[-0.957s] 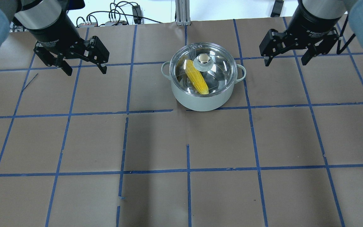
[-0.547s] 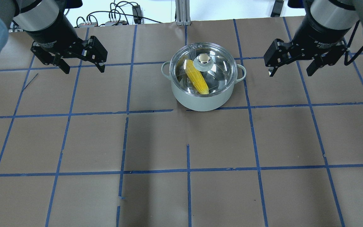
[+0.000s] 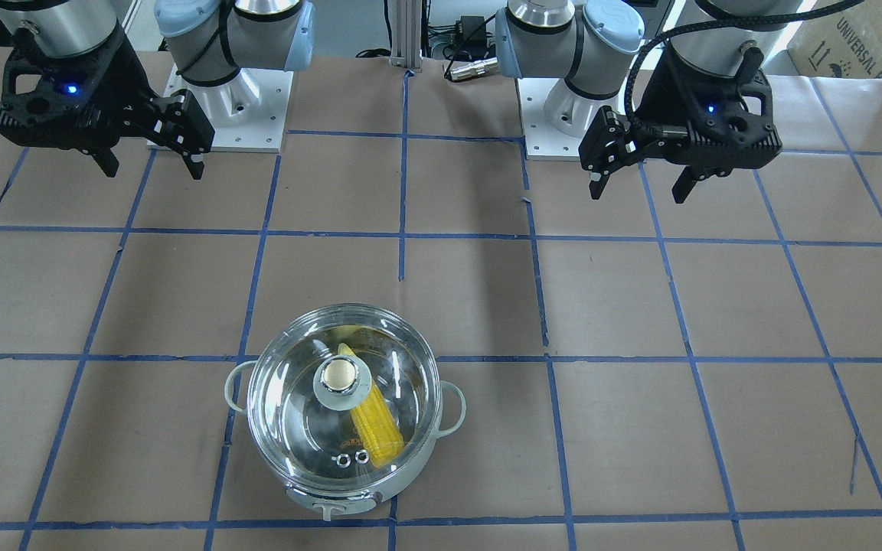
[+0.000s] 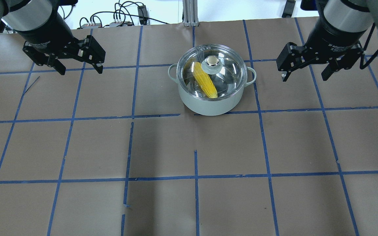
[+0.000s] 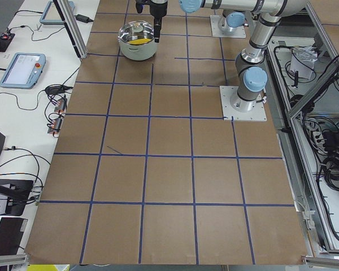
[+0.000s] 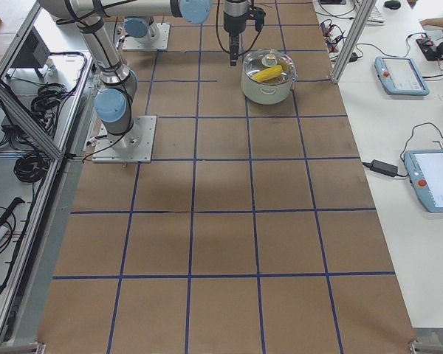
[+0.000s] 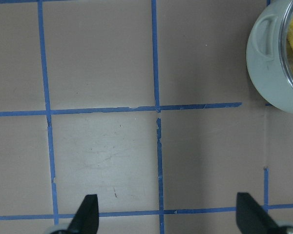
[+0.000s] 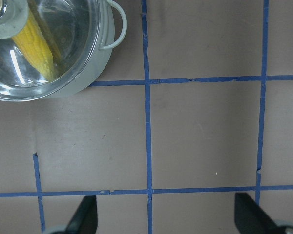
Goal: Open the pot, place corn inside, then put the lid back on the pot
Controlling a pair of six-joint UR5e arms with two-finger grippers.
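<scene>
Pots: one pot [image 4: 210, 105], upright on the desk [image 4: 162, 147], in the far middle of the blue tape grid.
Lids: one clear lid [image 4: 233, 70], seated level on the pot rim and closing it.
Lid fittings: one brass-coloured knob [image 4: 212, 60] at the centre; two vent rings [image 3: 353, 458] side by side near the rim.
Pot handles: two, one on each side.
Corn cobs: one corn [image 4: 205, 82], lying inside the pot under the lid, partly beneath the knob.
Corn long axis: diagonal across the pot floor, from the far side on the robot's left to the near side on its right.
Corn pointing: the narrower end appeared to face the robot.
Left gripper [image 4: 80, 69]: one, raised over bare desk, well apart from the pot; jaws spread wide, holding nothing.
Right gripper [image 4: 304, 77]: one, raised on the pot's other side, well apart from it; jaws spread wide, holding nothing.
</scene>
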